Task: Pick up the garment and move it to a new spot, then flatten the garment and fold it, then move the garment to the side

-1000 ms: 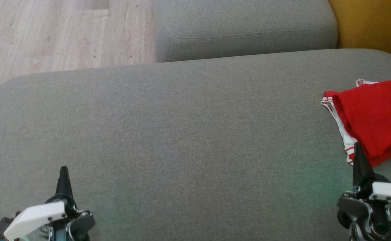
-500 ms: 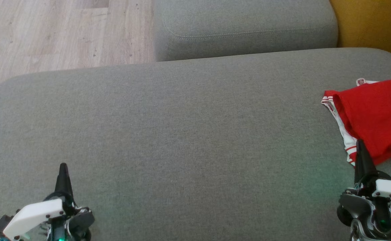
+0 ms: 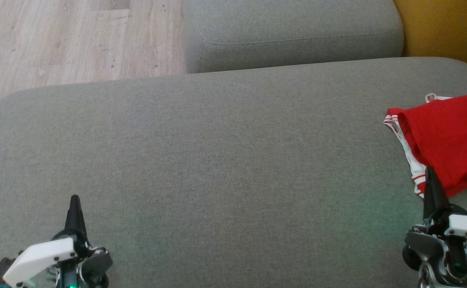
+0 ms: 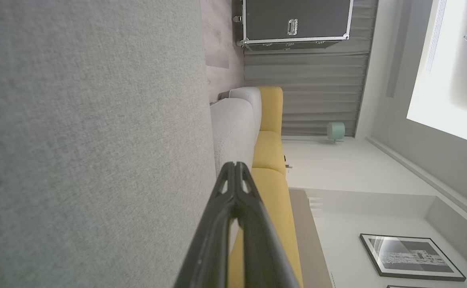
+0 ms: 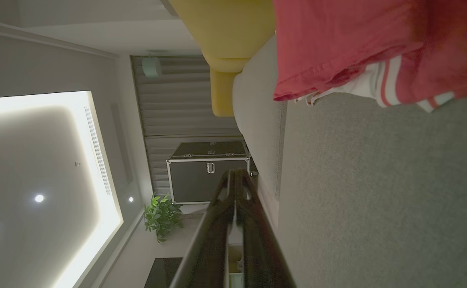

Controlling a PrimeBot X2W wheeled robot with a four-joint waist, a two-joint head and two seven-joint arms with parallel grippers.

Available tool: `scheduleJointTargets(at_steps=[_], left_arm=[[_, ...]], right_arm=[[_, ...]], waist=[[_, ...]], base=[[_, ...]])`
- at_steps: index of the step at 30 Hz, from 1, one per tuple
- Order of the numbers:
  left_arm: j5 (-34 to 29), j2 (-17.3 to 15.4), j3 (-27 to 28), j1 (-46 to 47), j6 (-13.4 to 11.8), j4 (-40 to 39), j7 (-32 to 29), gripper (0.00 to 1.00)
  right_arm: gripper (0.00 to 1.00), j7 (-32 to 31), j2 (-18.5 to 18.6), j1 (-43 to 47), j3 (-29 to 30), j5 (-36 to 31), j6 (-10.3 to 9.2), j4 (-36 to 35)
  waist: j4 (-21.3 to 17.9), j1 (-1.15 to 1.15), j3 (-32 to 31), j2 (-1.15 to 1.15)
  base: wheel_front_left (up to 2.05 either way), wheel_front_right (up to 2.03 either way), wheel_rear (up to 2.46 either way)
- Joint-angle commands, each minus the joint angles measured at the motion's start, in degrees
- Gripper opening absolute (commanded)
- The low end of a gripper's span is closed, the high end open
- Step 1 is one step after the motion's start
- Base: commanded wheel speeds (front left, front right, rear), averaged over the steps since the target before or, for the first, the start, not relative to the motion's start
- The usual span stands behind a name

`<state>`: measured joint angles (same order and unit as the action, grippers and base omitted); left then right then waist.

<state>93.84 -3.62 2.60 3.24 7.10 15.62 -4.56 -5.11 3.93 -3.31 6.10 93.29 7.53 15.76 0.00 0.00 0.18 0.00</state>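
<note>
Cushion (image 3: 217, 160): garment (image 3: 451, 136) just beyond right pincer (image 3: 429, 173)

The left gripper (image 3: 74, 199) and the right gripper (image 3: 429, 171) were each formed of two long black fingers (image 4: 221, 224), tapered to a slim point and pierced by small slots near the tips. Each wrist was capped by a white angular cover (image 3: 41, 259) fixed with small dark screws. Grey and black housing (image 3: 419, 243) was seen beneath it, lit by a small green lamp (image 3: 70, 285).
</note>
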Motion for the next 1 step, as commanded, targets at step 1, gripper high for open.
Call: scheduleJointTargets(at_steps=[1], left_arm=[[-0.3, -0.4, 2.3, 2.8, 0.4, -1.6, -0.6, 0.0]], right_arm=[[0.0, -0.3, -0.1, -2.7, -1.0, 0.0, -0.04, -1.8]], waist=[[0.0, 0.0, 0.0, 0.0]], base=[[0.0, 0.0, 0.0]])
